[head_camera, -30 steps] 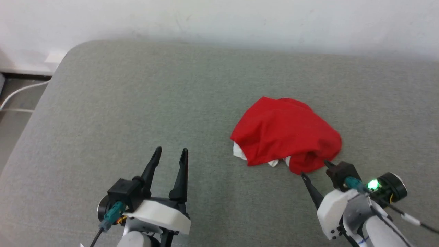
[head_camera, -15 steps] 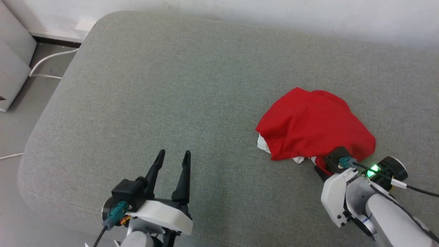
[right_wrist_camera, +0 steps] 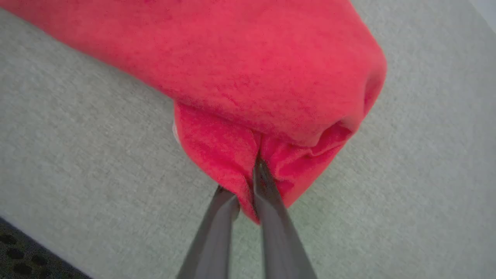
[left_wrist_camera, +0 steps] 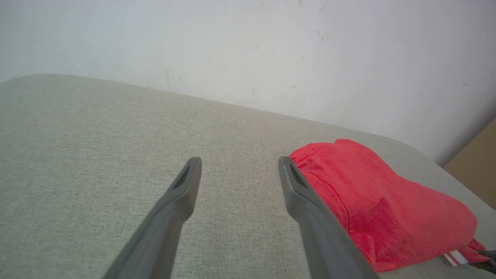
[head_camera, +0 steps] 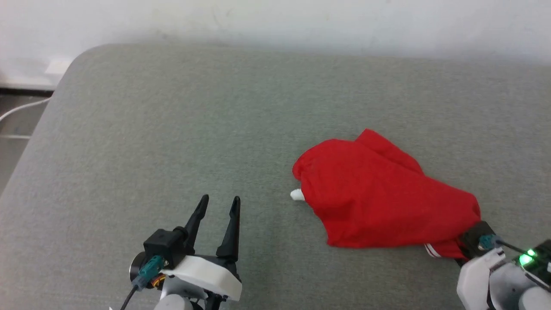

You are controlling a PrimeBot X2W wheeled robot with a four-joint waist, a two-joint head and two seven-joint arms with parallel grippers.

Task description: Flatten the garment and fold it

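Right pincer (right_wrist_camera: 240,178), low at the couch (head_camera: 172,129), clamps the garment's (head_camera: 379,202) near corner; left pincer (head_camera: 220,199) hovers spread.

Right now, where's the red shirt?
In the head view the garment lies bunched on the grey cushion, right of centre, its near corner pinched by the right gripper.

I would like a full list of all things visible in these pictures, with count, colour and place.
crumpled red cloth garment with striped trim: one, red, right half of cushion.
grey fabric cushion: one, grey, under the garment.
plain white wall: one, white, behind the cushion.
thin white cable: one, white, beside the cushion, far left.
flat brown board: one, brown, right edge of left wrist view.
left gripper: one, dark fingers apart, above bare cushion.
right gripper: one, dark fingers shut on the garment's edge.
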